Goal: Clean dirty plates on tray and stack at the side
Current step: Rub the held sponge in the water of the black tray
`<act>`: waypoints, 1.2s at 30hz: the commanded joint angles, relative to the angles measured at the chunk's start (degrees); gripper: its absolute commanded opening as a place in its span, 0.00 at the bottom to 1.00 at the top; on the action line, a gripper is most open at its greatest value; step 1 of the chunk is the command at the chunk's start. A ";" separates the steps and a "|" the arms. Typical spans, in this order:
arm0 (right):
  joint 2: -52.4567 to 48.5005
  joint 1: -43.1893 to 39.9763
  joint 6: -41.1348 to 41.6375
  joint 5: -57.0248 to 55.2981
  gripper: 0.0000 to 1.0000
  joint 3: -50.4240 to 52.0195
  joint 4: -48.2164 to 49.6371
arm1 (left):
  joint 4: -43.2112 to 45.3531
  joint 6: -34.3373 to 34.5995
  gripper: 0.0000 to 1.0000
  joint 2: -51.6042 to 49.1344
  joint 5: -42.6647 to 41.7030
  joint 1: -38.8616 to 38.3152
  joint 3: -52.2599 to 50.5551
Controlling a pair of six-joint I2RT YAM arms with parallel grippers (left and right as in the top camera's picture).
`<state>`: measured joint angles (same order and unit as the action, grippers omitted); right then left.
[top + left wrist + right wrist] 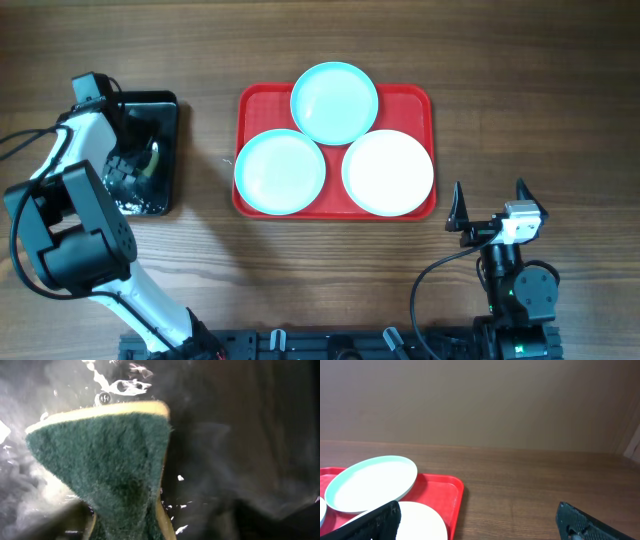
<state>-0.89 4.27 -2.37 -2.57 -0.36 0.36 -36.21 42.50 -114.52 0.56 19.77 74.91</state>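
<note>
Three plates lie on the red tray (254, 103): an aqua plate (334, 102) at the back, an aqua-rimmed plate (280, 171) at front left, a nearly white plate (388, 172) at front right. My left gripper (133, 160) is down in the black tray (165, 105) and is open over a green and yellow sponge (115, 470), which fills the left wrist view. My right gripper (490, 205) is open and empty, raised at the front right of the red tray; its view shows the back plate (372, 482), the white plate (422, 520) and the tray (455, 495).
The glossy black tray stands at the far left on the wooden table. Bare wood lies to the right of the red tray (530, 490) and along the front edge.
</note>
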 commanded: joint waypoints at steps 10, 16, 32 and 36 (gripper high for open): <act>0.46 -0.28 1.03 0.94 1.00 0.07 0.17 | 4.81 -0.02 0.29 -3.63 11.98 0.39 -2.71; 0.46 -0.28 1.05 0.94 1.00 0.07 0.17 | 4.90 -0.02 0.49 -3.63 11.93 0.37 -2.71; 0.46 -0.28 1.03 0.94 1.00 0.07 0.17 | -2.89 -0.02 0.32 -3.63 -10.93 0.39 -2.71; 0.46 -0.28 1.05 0.94 1.00 0.07 0.17 | -2.27 -0.02 0.04 -3.63 -4.63 0.37 -2.71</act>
<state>-0.89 4.27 -2.37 -2.57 -0.36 0.36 -38.52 42.46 -114.83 -6.61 20.43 74.30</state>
